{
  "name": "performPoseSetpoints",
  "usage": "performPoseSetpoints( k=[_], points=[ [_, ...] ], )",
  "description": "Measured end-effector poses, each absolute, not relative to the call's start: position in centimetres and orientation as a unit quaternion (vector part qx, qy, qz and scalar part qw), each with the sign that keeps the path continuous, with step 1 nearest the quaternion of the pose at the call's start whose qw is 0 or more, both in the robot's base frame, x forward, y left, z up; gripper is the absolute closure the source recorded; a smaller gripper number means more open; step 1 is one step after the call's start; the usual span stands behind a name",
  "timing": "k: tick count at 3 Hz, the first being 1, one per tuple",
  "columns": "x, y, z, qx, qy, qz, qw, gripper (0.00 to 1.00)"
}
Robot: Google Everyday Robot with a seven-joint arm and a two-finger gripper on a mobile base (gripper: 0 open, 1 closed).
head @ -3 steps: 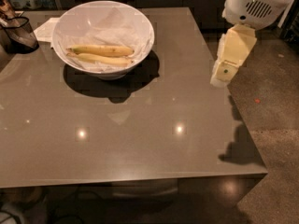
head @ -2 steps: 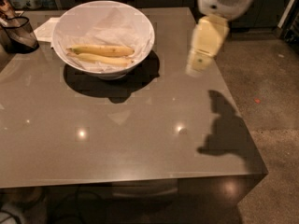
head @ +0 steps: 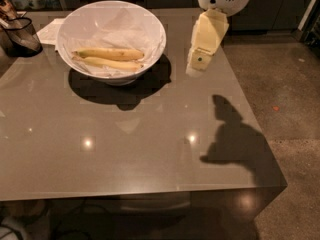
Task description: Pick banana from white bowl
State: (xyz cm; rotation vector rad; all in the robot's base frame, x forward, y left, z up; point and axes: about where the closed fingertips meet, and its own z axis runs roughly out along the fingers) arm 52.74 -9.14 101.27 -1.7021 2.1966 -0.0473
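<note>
The white bowl [head: 150,24] stands on the grey table at the back left, lined with crumpled white paper. Two bananas lie side by side in it. The banana [head: 107,53] is the farther one, deeper yellow with a greenish tinge and nearly straight. A paler banana [head: 114,64] lies just in front of it. My gripper [head: 196,68], cream-coloured, hangs from the white arm head at the top. It points down above the table, just right of the bowl and apart from it. It holds nothing.
A dark mesh basket [head: 20,34] stands at the far left, with a white paper [head: 50,31] beside it behind the bowl. The table's right edge [head: 250,119] runs close to the gripper, with speckled floor beyond. The arm's shadow falls on the table's front right.
My gripper has moved left, from over the table's right edge to just beside the bowl. Its shadow moved left with it. The bowl and bananas have not moved.
</note>
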Motion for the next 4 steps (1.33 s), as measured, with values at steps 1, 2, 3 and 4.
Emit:
performPoseSetpoints(
  k=[1, 2, 3, 4],
  points=[
    [54.3, -7.4, 101.8, -0.593, 0.78, -0.006, 0.199, 0.0],
    [56.2, -5.0, 102.4, -0.594, 0.777, 0.012, 0.207, 0.06],
    [58.0, -3.0, 102.8, -0.598, 0.773, 0.024, 0.209, 0.09],
    [59.6, -1.5, 103.0, -0.6, 0.771, 0.032, 0.209, 0.13]
  ],
)
